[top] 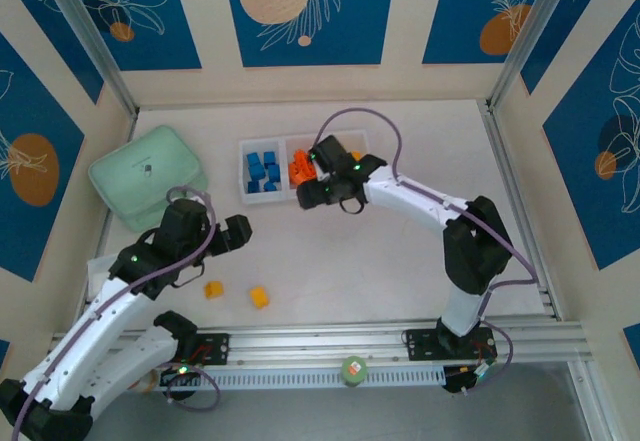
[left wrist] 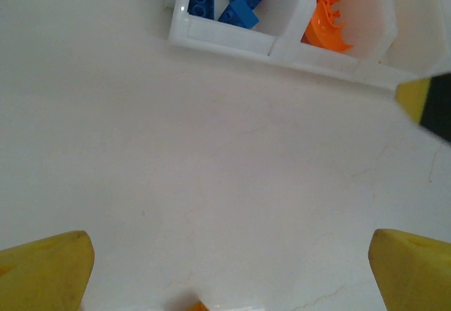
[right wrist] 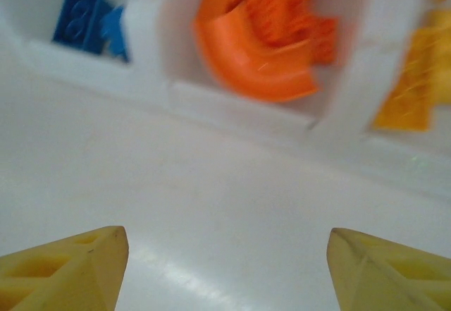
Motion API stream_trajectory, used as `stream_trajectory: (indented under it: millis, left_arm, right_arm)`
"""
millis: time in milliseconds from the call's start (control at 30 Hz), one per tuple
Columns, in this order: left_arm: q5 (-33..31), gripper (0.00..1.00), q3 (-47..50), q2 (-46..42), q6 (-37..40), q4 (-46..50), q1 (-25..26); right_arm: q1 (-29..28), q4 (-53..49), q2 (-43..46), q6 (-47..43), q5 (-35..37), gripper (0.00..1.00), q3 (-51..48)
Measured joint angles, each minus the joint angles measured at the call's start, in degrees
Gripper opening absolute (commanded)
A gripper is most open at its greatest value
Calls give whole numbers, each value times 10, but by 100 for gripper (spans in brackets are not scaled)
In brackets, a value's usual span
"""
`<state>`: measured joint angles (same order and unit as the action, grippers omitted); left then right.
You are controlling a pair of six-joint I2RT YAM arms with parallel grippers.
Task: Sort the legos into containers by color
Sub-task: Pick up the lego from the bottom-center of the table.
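Two yellow legos (top: 259, 296) lay on the table, well short of the tray (left wrist: 225, 39), just base-side of the nearer left gripper (top: 235, 233), jaws wide, empty. The right gripper (right wrist: 225, 254), parted and empty, hovered at the tray's near wall.

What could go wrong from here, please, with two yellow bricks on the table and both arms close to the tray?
1. The open right gripper hovers by the tray, above wall height; coming down carelessly could catch its wall and shift it.
2. The loose yellow legos lie near the left gripper, but the sorted yellow pieces sit at the tray's right end, so the arms might collide.
3. The orange pile looks heaped; pieces may spill.
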<state>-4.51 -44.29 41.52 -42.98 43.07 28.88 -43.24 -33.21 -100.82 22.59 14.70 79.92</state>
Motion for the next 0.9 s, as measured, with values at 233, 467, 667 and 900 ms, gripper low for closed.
stream_trajectory:
  millis: [233, 467, 667, 900]
  left_arm:
    - [-6, 99, 2, -51, -2, 61, 0]
    - [-24, 99, 2, -95, -7, 113, 0]
    - [-33, 99, 2, -112, -20, 139, 0]
    - [-46, 99, 2, -122, -23, 163, -1]
  right_arm:
    - [-123, 9, 0, 62, -21, 84, -28]
    - [-214, 36, -33, 116, -37, 86, -45]
    - [-268, 44, -73, 138, -36, 87, -45]
    - [-294, 52, -110, 151, -37, 84, -30]
